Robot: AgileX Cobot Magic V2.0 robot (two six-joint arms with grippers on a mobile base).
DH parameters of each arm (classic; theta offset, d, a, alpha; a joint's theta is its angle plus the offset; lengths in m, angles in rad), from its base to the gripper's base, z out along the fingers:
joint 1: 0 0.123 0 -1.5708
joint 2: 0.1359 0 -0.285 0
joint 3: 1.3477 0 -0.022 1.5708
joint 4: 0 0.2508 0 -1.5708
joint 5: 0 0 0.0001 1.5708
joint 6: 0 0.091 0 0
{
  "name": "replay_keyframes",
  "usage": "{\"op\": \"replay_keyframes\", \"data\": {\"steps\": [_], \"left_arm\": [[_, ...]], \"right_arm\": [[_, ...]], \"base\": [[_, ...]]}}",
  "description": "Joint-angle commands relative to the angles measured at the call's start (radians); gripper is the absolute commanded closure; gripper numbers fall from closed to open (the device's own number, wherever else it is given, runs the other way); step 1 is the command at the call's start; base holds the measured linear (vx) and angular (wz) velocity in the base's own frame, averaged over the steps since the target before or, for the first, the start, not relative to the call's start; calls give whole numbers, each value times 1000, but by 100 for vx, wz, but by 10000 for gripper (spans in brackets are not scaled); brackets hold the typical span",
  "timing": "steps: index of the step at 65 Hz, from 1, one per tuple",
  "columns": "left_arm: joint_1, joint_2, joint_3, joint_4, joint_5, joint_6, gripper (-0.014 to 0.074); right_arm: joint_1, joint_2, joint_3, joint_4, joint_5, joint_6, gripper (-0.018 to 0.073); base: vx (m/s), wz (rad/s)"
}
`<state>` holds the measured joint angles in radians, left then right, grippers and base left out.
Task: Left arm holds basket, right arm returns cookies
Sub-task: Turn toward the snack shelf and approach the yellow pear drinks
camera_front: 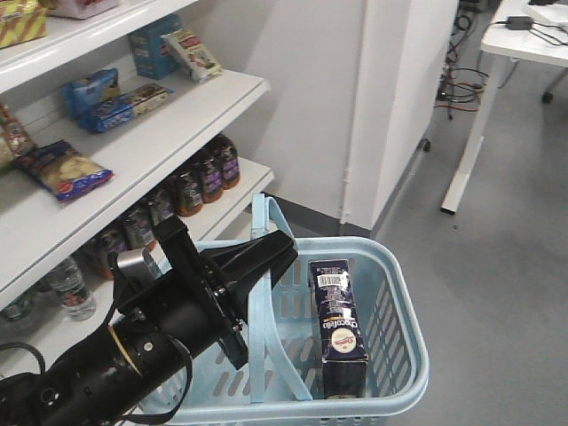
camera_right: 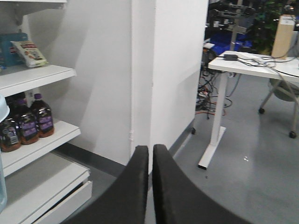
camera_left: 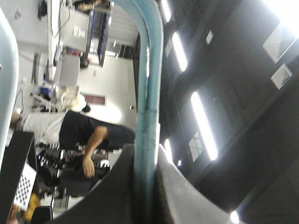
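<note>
Grey floor (camera_front: pixel 497 266) and a white pillar fill the background, with white store shelves (camera_front: pixel 133 169) on the left carrying snack packets (camera_front: pixel 62 169) and dark bottles (camera_front: pixel 209 173), and a white worktop (camera_front: pixel 532 44) cut off at the top right corner. At the bottom of the front view sits a light blue basket (camera_front: pixel 410 306); its near edge shows just inside the frame and its left side is hidden behind the black left arm (camera_front: pixel 133 355). The left claw (camera_front: pixel 282 253) is closed around the basket's raised handle (camera_front: pixel 262 355). The left wrist view, turned sideways and blurry, shows that blue handle (camera_left: pixel 149 70) pinched between the two dark fingers of the claw, with ceiling lights and an indistinct person behind. The cookies (camera_front: pixel 342 328), a dark navy box, lie lengthwise inside the basket toward its right wall, white barcode (camera_front: pixel 331 280) on the top end; the print lower down is too small to read well. The right arm itself does not appear in the front view. Its wrist camera shows only the right claw (camera_right: pixel 150 177) at the bottom edge, fingers (camera_right: pixel 138 186) drawn together to a thin slit with nothing between them, pointing toward the pillar.
</note>
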<state>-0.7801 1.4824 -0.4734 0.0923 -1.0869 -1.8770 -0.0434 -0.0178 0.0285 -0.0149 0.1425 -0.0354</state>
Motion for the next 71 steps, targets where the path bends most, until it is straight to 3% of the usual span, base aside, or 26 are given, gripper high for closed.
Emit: {"op": "replay_keyframes", "data": {"steps": [1,71], "left_arm": [[-6,-40,-27,-12,-256,-2,599],[-6,-40,-27,-12,-256,-2,599]], "right_arm": [[-4,-6,17,-5,-76,-6,566],[-4,-6,17,-5,-76,-6,566]], "base": [[6,56],[7,55]]}}
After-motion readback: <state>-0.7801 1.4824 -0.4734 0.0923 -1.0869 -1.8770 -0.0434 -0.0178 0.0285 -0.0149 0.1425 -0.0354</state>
